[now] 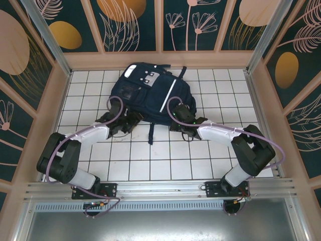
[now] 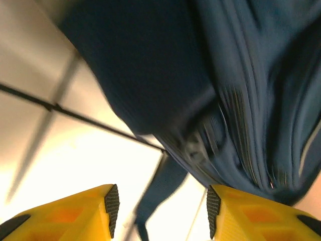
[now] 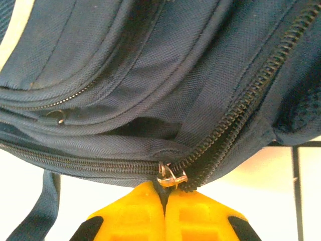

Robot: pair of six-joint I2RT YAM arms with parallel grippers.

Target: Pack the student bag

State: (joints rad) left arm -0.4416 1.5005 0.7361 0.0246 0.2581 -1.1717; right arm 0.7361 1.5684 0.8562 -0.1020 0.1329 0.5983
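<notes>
The student bag (image 1: 150, 90), a large dark navy fabric backpack, lies flat on the white tiled table (image 1: 150, 165), directly ahead of both grippers and touching them at its near edge. Its white stripe (image 1: 168, 96) runs down the half nearer the right gripper (image 1: 179, 122), and its grey-white front patch (image 1: 145, 76) sits at the far end, well beyond both sets of fingertips.

From the right wrist we see the bag's near edge (image 3: 150, 60) just above the right gripper (image 3: 164, 208). Its yellow fingers (image 3: 200, 216) are pressed together, pinching the small metal zip pull (image 3: 170, 175) at their very tips. From that pull a coarse black zip track (image 3: 241, 108) climbs away up and to the gripper's right, its teeth parted. A navy webbing strap (image 3: 37, 211) hangs down at the gripper's left.

From the left wrist the picture is blurred. The left gripper (image 2: 160, 208) stands about half open, with a clear gap between its yellow fingers (image 2: 90, 211) and nothing in it. The navy fabric (image 2: 241, 75) lies ahead of and above them, and the strap (image 2: 160, 188) trails into the gap's far end. In the top view the left gripper (image 1: 131, 120) sits at the bag's near left corner.
</notes>
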